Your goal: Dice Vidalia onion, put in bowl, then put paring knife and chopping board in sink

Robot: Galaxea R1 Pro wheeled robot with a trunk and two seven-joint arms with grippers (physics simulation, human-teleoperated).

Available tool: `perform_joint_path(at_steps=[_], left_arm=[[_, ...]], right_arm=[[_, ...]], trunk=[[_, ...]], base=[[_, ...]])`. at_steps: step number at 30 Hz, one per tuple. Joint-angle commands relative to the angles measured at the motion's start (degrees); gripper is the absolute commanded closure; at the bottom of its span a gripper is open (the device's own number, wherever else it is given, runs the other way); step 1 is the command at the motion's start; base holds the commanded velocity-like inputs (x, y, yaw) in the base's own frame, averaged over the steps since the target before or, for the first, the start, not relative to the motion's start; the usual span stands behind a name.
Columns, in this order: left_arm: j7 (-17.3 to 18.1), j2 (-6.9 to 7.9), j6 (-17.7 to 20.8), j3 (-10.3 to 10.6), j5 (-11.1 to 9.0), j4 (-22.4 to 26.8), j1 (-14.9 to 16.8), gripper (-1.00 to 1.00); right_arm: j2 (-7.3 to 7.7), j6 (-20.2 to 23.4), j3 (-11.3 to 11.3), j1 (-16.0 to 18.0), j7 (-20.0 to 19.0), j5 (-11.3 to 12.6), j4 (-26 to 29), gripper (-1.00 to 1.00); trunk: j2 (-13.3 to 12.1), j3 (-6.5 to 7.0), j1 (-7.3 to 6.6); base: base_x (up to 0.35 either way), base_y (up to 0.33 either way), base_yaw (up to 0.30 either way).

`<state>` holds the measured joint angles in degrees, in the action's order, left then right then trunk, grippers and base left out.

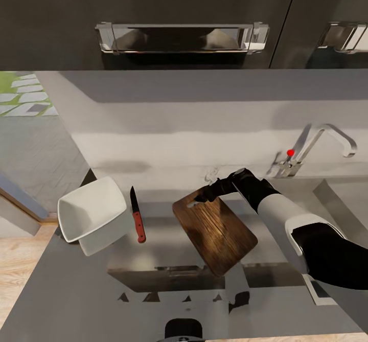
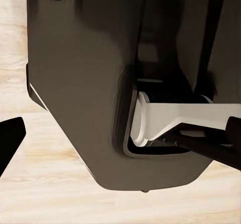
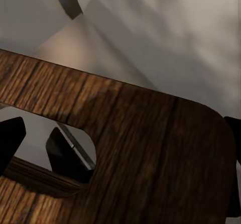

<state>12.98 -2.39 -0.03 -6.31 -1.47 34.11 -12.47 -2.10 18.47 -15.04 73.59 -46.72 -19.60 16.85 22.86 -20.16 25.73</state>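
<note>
The dark wooden chopping board (image 1: 217, 232) lies at an angle on the grey countertop (image 1: 61, 291). My right gripper (image 1: 202, 197) is at its slotted handle end; the right wrist view shows the oval slot (image 3: 55, 148) and board (image 3: 150, 153) close up, with the fingertips (image 3: 10, 138) spread wide at either side, so the gripper is open. The red-handled paring knife (image 1: 137, 217) lies left of the board, beside the white bowl (image 1: 92, 214). The sink (image 1: 347, 199) and its tap (image 1: 312, 147) are at the right. The onion is out of view. My left gripper (image 2: 120, 138) hangs open over the floor.
Dark upper cabinets with chrome handles (image 1: 181, 38) hang over the back wall. The counter's left end (image 1: 76, 188) meets a wooden floor (image 1: 20, 260). In the left wrist view, my dark base (image 2: 90, 83) stands over that floor.
</note>
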Motion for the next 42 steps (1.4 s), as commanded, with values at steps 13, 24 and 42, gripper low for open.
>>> perform_joint_path(at_steps=[13, 24, 42], left_arm=[[0.5, -0.07, 0.0, -0.4, -0.2, 0.1, 0.0, -1.0], [0.4, 0.11, 0.2, -0.6, -0.1, -0.1, -0.1, -1.0], [0.4, 0.7, -2.6, -0.7, -0.1, -2.6, -0.1, -1.0]], right_arm=[[-0.01, 0.6, -0.3, 0.0, -0.2, -0.8, -0.1, 1.0], [-0.73, 0.6, 0.0, 0.0, -0.5, -0.7, -0.3, 1.0], [-0.31, 0.1, 1.1, 0.0, -0.3, 1.4, -0.9, 1.0]], trunk=[[0.1, -0.11, 0.05], [0.1, -0.1, 0.05], [0.1, -0.1, 0.05]], base=[[0.0, 0.0, 0.0], [0.0, 0.0, 0.0], [0.0, 0.0, 0.0]])
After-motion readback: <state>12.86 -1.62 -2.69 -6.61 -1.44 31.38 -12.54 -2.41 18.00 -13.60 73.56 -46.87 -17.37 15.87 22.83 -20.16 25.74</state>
